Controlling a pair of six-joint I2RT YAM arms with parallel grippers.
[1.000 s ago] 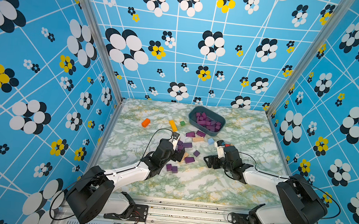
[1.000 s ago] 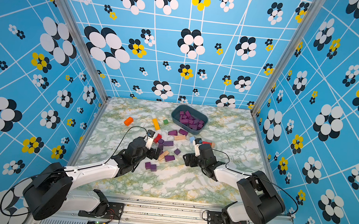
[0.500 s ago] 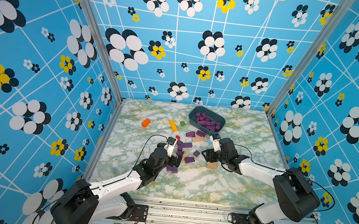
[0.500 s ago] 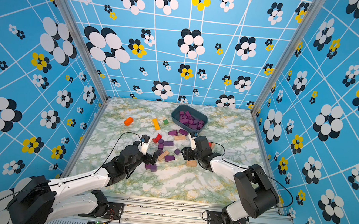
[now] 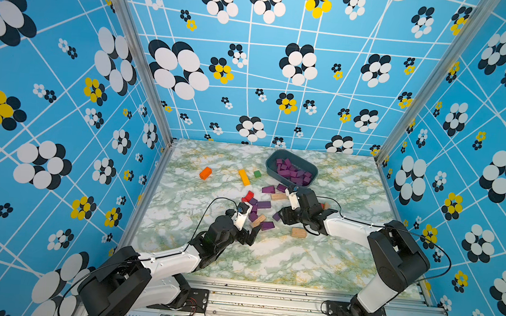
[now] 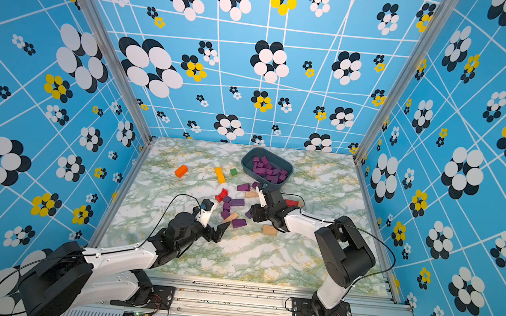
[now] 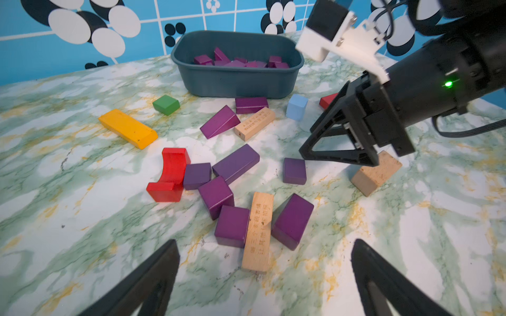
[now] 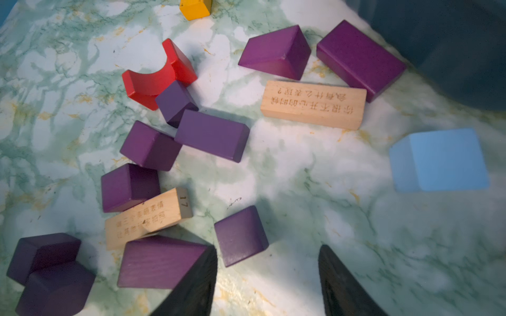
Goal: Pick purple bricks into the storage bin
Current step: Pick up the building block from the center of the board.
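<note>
While your left gripper gapes empty, the right gripper stands part-spread beside a brick. Neither grips.

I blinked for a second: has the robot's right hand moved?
Yes. Judged against the storage bin, the right hand shifted leftward and nearer it, up to the loose purple bricks.

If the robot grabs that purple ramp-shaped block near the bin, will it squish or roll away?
Probably neither. The purple wedge looks like solid painted wood, so it should stay stiff. It lies on a flat face, so a push would likely slide it rather than roll it. Its sloped face might slip out of a pinch unless it is squeezed on the flat ends.
</note>
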